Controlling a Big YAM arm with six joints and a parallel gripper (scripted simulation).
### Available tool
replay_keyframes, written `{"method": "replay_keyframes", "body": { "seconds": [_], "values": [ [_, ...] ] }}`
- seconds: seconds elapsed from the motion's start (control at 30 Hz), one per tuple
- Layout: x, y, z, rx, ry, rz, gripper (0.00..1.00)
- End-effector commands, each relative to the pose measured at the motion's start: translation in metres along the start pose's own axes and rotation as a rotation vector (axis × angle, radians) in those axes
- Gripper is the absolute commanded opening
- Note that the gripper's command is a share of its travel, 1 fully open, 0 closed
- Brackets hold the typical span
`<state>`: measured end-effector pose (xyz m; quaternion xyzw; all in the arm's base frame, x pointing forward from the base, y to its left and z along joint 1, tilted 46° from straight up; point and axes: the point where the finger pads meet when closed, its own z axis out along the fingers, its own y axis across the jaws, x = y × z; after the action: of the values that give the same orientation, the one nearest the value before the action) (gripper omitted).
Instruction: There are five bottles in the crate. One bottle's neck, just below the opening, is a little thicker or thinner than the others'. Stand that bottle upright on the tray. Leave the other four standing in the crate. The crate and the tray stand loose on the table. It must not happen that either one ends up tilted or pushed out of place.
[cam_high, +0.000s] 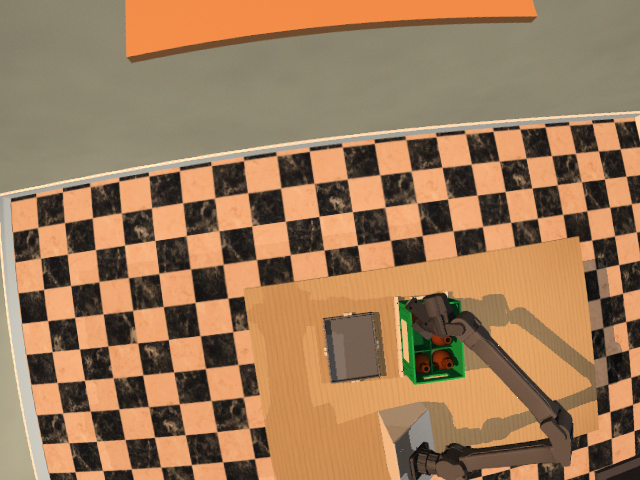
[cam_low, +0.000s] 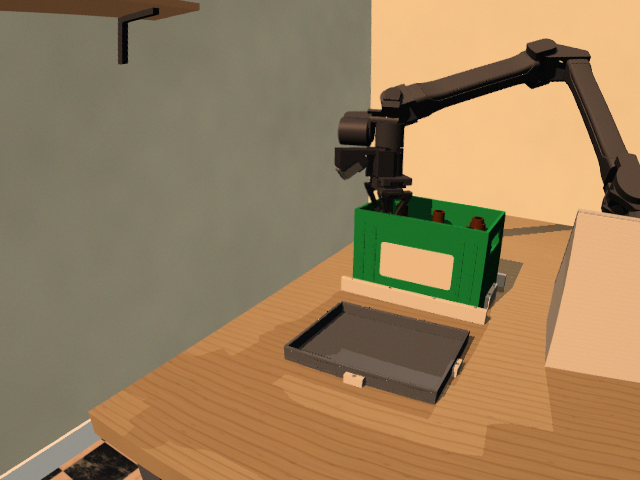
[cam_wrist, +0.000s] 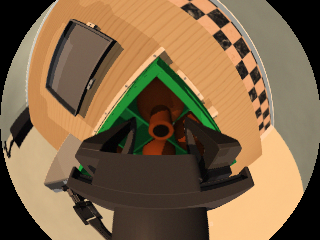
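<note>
The green crate (cam_high: 439, 380) (cam_low: 368, 253) (cam_wrist: 173, 76) holds brown-red bottles. Two bottles (cam_high: 422, 365) (cam_high: 443, 359) stand in the cells at the crate's end nearer the arm base, and another (cam_high: 441, 339) in the middle; the arm hides part of the rest. My gripper (cam_low: 385, 207) (cam_wrist: 160, 121) is open at the far end of the crate, its fingertips at about rim height. In the wrist view a corner bottle's neck (cam_wrist: 160, 117) stands between the parted fingers, apart from both. The dark tray (cam_high: 353, 347) (cam_low: 382, 343) (cam_wrist: 80, 65) holds no bottle. Neck differences cannot be told.
Pale low strips (cam_low: 413, 300) edge the crate, and small pale blocks (cam_low: 354, 379) sit against the tray. A large pale block (cam_high: 405, 426) (cam_low: 594, 294) stands beside the arm's base. The crate walls rise close around the gripper.
</note>
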<state>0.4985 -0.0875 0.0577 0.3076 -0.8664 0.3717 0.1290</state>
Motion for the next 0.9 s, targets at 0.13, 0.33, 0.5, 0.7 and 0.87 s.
{"method": "replay_keyframes", "body": {
  "seconds": [0.13,0.33,0.5,0.7,0.87],
  "values": [
    [-0.012,-0.011,-0.034,0.019,-0.035,0.022,0.61],
    [-0.01,-0.013,-0.057,0.022,-0.041,0.029,0.61],
    [-0.009,-0.013,-0.069,0.021,-0.042,0.03,0.61],
    [-0.009,-0.012,-0.089,0.02,-0.043,0.03,0.61],
    [-0.01,-0.01,-0.1,0.017,-0.04,0.025,0.61]
  ]
}}
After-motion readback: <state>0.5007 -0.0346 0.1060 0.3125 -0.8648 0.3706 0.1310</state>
